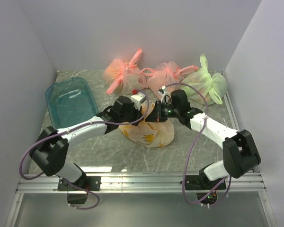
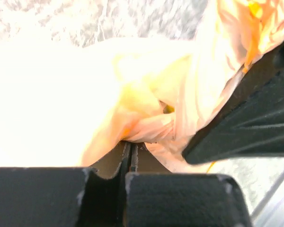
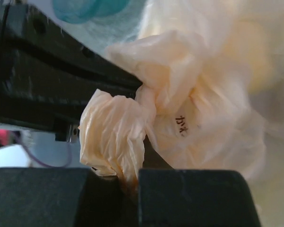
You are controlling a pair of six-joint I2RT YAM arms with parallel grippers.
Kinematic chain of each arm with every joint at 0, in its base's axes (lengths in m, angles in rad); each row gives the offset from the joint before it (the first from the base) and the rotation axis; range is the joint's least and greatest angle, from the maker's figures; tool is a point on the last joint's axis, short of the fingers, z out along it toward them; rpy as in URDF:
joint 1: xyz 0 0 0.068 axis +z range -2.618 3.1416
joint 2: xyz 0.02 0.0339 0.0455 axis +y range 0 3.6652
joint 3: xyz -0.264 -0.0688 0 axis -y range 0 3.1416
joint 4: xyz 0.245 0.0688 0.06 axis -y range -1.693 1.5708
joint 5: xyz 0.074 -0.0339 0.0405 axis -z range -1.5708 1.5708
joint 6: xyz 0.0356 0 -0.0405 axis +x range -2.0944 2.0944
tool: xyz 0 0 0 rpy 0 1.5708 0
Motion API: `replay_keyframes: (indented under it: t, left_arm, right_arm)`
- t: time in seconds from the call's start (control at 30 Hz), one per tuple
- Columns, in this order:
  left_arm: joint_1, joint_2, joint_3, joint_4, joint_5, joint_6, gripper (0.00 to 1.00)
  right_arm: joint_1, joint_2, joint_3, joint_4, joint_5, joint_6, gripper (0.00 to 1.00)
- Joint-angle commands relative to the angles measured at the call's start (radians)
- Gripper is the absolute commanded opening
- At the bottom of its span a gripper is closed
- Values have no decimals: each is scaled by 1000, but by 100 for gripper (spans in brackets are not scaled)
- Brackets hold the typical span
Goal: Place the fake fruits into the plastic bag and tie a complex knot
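1. The thin, translucent peach plastic bag [image 1: 151, 135] lies slumped on the grey marbled table top [image 1: 109, 151], about mid-table. It sits just in front of both grippers, and its upper part is gathered up between them.
2. Yellow blotches [image 1: 147, 137] show on its film in the top view. Whether they are printed on it or lie inside cannot be told.
3. The left gripper [image 2: 131, 153] reaches in from the left. Its black jaws are pressed almost together, leaving only a hairline slit. A bunched fold of the bag film [image 2: 146, 130] runs down into that slit and is pinched there.
4. The right gripper [image 3: 130, 177] comes in from the right. Its jaws are closed tightly on a twisted, crumpled tail of the same bag [image 3: 113, 137], and this tail joins a wrung neck of film just above.
5. Seen from above, the two grippers nearly meet nose to nose over the rear edge of the bag.
6. In the right wrist view, a black finger of the left gripper [image 3: 52, 90] crosses the frame and touches the gathered film.
7. A teal, translucent rectangular plastic tray [image 1: 71, 101] sits at the left, well apart from the bag.
8. Along the back wall stand two salmon-pink knotted bags [image 1: 123, 74] and, at the right, a light green knotted bag [image 1: 206, 84].
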Motion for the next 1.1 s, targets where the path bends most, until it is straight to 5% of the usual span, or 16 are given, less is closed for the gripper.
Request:
replay_keyframes:
  t: [0.0,0.2,0.43,0.53,0.6,0.7,0.73,0.8,0.83,1.07]
  left_arm:
    - [43,-42,-41,87,81,-101,0]
    - [71,-75,-67,170,300,-138,0]
    - [65,-104,-102,227,503,-308,0]
    - [66,-69,-99,250,498,-368,0]
    - [82,-47,-96,255,492,-382,0]
    - [89,-35,-105,282,515,-397,0]
    - [91,-30,-105,284,520,-396,0]
    - [89,-24,-96,282,518,-396,0]
    - [91,-23,-96,282,517,-391,0]
    - [89,-12,-85,238,484,-373,0]
  right_arm:
    - [8,-64,-38,288,-105,368,0]
    - [17,-56,-67,404,-42,596,0]
    - [17,-59,-110,421,-5,645,1]
    - [17,-64,-20,238,-48,393,25]
    - [16,-73,72,-27,-20,118,32]
    - [8,-102,132,-241,29,-128,56]
    - [4,-108,146,-284,23,-183,76]
    - [-1,-120,187,-405,38,-300,79]
    - [-3,-126,198,-439,43,-339,94]
    - [-137,-205,221,-521,23,-447,92]
